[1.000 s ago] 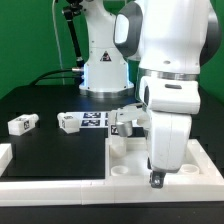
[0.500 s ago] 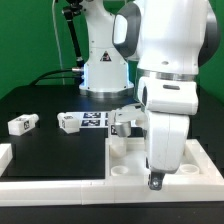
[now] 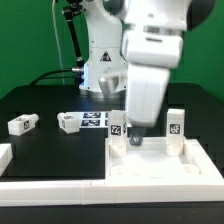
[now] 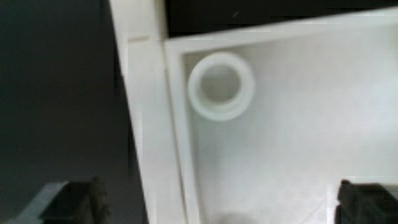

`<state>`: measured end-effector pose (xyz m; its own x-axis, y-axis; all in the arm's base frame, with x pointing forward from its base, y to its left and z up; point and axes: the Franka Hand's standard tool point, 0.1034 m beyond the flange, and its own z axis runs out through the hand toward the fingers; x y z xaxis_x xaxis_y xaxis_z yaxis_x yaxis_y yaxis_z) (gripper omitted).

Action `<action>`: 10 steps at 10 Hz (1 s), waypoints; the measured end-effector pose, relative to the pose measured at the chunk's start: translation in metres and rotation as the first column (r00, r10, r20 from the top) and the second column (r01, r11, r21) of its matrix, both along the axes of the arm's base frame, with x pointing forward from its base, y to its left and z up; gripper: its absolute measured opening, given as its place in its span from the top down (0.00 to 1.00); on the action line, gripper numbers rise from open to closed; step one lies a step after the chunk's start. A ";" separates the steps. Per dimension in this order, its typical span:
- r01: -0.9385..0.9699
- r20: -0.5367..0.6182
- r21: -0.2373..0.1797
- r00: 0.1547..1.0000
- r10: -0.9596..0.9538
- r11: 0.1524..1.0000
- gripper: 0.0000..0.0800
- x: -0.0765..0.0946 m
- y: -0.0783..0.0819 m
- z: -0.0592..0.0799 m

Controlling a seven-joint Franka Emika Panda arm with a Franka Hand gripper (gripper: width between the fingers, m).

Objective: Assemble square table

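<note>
arm (image 3: pixel 150 55): white Panda links fill the upper middle and upper right of the exterior frame, outline blurred
base (image 3: pixel 100 65): white pedestal at the back, centre-left of the frame
wrist (image 3: pixel 140 100): points down, and the last link slants from the upper right toward the frame's centre
pincer (image 3: pixel 136 141): low at mid-frame, tips downward, dark and smeared
fingers (image 4: pixel 64 201): in the wrist view, two dark blurred tips set wide apart, the jaws parted

Four leg blocks (image 3: pixel 20 124) — one top (image 3: pixel 168 162)
</note>
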<state>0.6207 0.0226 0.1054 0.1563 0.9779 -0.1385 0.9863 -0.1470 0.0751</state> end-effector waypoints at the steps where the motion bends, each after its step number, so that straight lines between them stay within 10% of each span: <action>1: 0.016 -0.011 -0.006 1.000 -0.016 1.000 0.19 -0.011 -0.019 0.015; 3: 0.208 0.004 -0.002 0.978 -0.208 0.978 0.19 -0.050 -0.069 0.027; 10: 0.648 0.047 0.056 0.758 -0.651 0.759 0.19 -0.061 -0.078 0.015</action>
<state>0.5597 -0.0556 0.1201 0.7625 0.6425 -0.0760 0.6468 -0.7542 0.1130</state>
